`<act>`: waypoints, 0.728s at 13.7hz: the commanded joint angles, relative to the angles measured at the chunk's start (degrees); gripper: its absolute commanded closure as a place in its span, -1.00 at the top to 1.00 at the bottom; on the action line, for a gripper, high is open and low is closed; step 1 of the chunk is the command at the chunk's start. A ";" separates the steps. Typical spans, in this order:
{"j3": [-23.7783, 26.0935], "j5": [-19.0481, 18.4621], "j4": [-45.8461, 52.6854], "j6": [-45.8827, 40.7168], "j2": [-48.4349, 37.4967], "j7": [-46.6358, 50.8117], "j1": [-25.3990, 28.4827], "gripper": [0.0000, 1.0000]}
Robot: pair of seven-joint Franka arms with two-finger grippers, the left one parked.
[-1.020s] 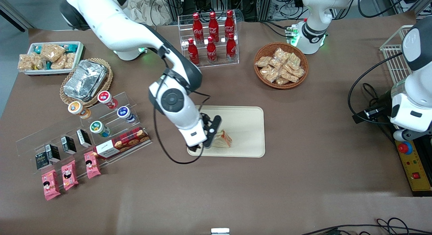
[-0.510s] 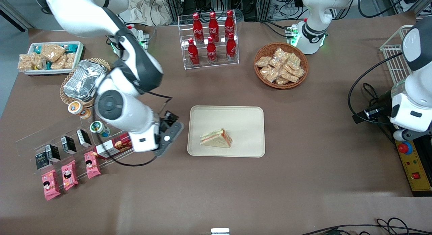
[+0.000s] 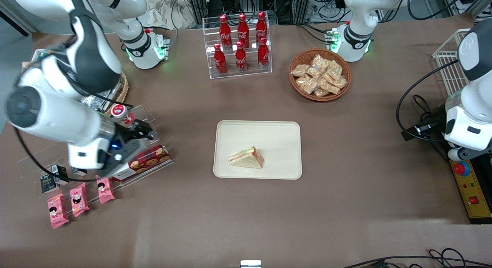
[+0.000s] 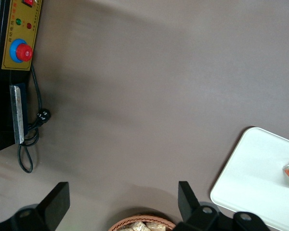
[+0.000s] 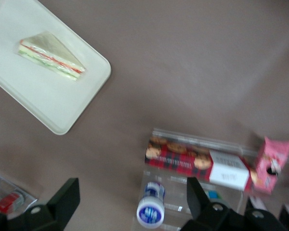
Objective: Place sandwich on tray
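A wrapped sandwich (image 3: 246, 157) lies flat on the cream tray (image 3: 276, 135) at mid-tabletop, near the tray's edge closest to the front camera and resting free of any grip. Well apart from it, toward the working arm's end of the table, the right arm's gripper (image 3: 140, 130) hangs above the clear acrylic snack rack (image 3: 152, 118), its jaws spread apart and empty, over a red cookie box (image 3: 143, 163) and small round-lidded cups (image 5: 151, 210). Farther from the camera stand a rack of red cola bottles (image 3: 240, 43) and a wicker basket of cracker packets (image 3: 319, 74).
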 commanded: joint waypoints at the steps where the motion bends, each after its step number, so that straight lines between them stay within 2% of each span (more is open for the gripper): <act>1: -2.54 1.63 -1.27 -3.43 -4.89 7.56 -0.12 0.98; 4: -8.25 1.63 -1.18 -5.09 -6.83 7.84 -0.12 0.98; 10: -14.66 0.75 -0.48 -5.19 -7.54 7.49 -0.20 0.98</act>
